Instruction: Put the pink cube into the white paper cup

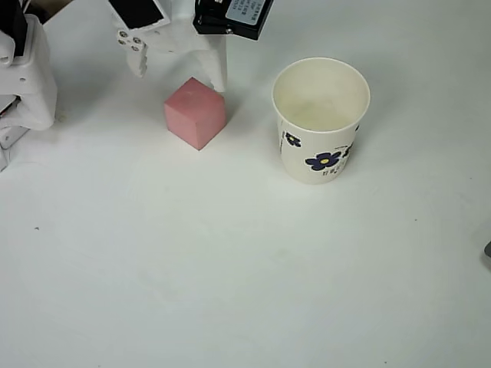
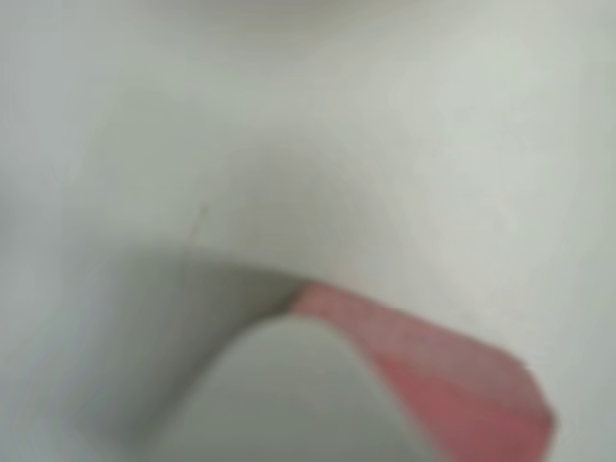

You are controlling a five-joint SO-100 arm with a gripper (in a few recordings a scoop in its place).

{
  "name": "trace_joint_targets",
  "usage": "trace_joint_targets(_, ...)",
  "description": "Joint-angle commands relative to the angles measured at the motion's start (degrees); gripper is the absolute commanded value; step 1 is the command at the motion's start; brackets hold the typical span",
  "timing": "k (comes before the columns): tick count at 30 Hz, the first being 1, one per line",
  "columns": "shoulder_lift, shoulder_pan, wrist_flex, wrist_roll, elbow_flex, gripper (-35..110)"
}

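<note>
Overhead, white paper cup [image 1: 321, 123] stands beside pink cube [image 1: 195, 113]; wrist view blurred.

**Matt cube, paper cup, plastic arm**

The pink cube [image 1: 195, 112] looks matt and solid, its faces plain and slightly grainy. The white paper cup [image 1: 321, 119] has a smooth printed paper wall, a rolled rim and a dull cream inside. The surface [image 1: 230, 268] is white, smooth and faintly sheened. The gripper [image 1: 180, 65] looks like hard white plastic; the blurred wrist view suggests a matt finish.
</note>
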Motion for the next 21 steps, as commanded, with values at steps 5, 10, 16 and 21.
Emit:
trace_joint_targets(5,-0.44,1.23,-2.46,-0.35,-1.05,52)
trace_joint_targets(10,-3.08,2.11,-4.92,-1.32,-1.05,52)
trace_joint_targets(16,-3.6,2.29,-5.1,-1.49,-0.79,52)
trace_joint_targets(21,-4.04,2.37,-7.65,-0.88,1.32,51)
